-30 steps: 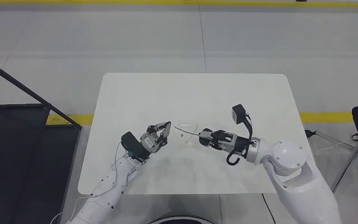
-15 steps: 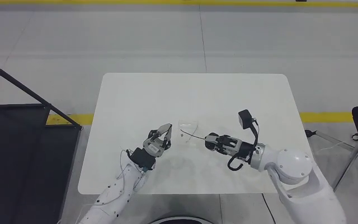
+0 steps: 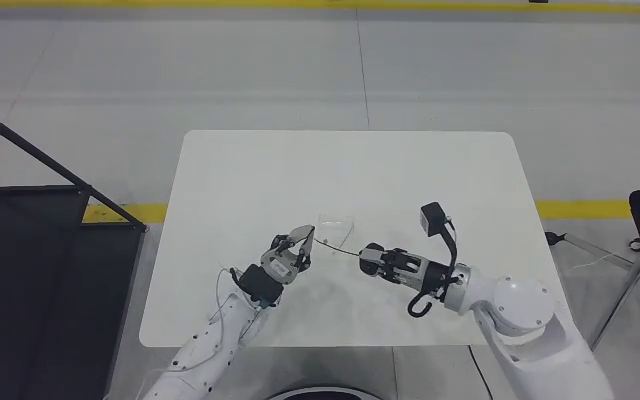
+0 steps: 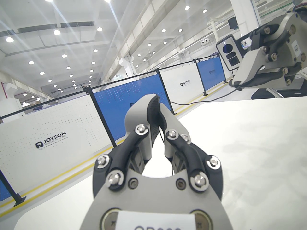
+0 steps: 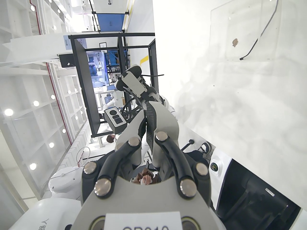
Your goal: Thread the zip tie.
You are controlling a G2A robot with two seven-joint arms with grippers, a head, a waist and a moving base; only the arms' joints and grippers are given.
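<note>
A thin black zip tie (image 3: 338,249) spans the gap between my two grippers above the white table (image 3: 250,180). My right gripper (image 3: 366,257) is shut on one end; in the right wrist view the flat black strip (image 5: 150,123) sits clamped between the pads of the right gripper (image 5: 147,107). My left gripper (image 3: 303,240) meets the tie's other end. In the left wrist view the left gripper (image 4: 157,104) has its fingertips together, with a thin black strand (image 4: 158,134) running down between them. The right gripper (image 4: 236,83) faces it from farther off.
A small clear plastic box (image 3: 337,222) stands on the table just behind the gap between the grippers. Inside the box (image 5: 220,25) lies another black zip tie (image 5: 254,45). Bare tabletop lies behind the box and to both sides.
The left gripper, wide open a second ago, has shifted toward the right gripper and closed at the tie's tip. The right gripper has moved slightly nearer the table's front edge, still holding the tie.
</note>
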